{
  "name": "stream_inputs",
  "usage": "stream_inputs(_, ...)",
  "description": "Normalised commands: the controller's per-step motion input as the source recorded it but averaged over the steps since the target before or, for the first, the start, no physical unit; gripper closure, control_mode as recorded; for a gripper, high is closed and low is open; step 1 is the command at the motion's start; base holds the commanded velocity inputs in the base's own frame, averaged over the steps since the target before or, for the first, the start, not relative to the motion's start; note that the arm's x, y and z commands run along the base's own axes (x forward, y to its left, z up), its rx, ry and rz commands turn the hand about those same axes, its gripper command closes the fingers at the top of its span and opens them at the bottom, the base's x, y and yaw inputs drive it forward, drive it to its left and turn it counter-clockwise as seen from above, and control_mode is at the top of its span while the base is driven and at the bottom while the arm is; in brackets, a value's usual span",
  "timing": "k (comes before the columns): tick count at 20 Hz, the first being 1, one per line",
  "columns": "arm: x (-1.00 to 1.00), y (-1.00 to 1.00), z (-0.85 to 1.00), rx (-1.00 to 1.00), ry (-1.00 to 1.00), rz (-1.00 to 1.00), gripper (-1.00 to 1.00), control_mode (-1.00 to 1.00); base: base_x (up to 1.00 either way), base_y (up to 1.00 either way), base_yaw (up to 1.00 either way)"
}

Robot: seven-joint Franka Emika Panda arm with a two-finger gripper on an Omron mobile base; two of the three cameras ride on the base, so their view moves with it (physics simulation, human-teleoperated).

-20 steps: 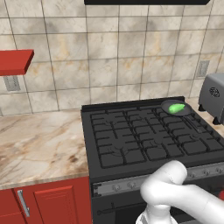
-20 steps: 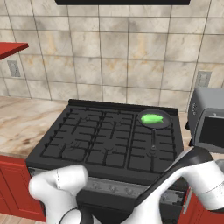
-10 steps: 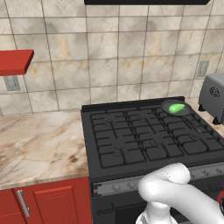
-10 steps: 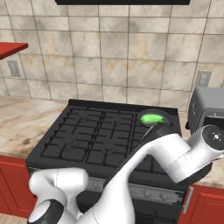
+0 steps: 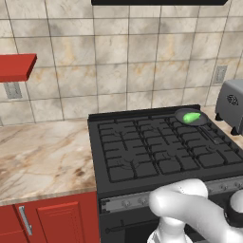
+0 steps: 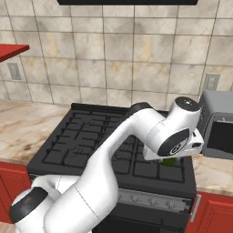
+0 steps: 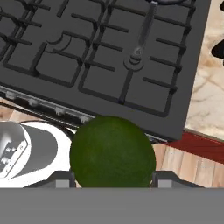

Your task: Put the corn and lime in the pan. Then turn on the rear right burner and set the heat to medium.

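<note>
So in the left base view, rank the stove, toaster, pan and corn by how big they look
1. stove
2. toaster, cut off by the frame edge
3. pan
4. corn, lying in the pan

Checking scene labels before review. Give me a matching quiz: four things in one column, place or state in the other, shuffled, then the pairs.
Things:
1. lime
2. corn
3. pan
4. toaster

Places or states:
A. on the counter right of the stove
B. lying in the pan
C. between the fingers of the gripper
D. on the rear right burner

Pairs: 1-C, 2-B, 3-D, 4-A
</note>
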Motion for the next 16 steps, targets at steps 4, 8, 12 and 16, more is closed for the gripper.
stream_inputs(4,0.63,0.57,0.05,0.02,0.25,-0.05,1.0,-1.0,0.0,0.0,0.0)
stream_inputs(8,0.99,0.67,0.0,0.0,0.18,-0.01,1.0,-1.0,0.0,0.0,0.0)
stream_inputs(12,0.99,0.58,0.0,0.01,0.11,0.0,1.0,-1.0,0.0,0.0,0.0)
stream_inputs(16,1.0,0.25,0.0,0.04,0.06,0.0,1.0,-1.0,0.0,0.0,0.0)
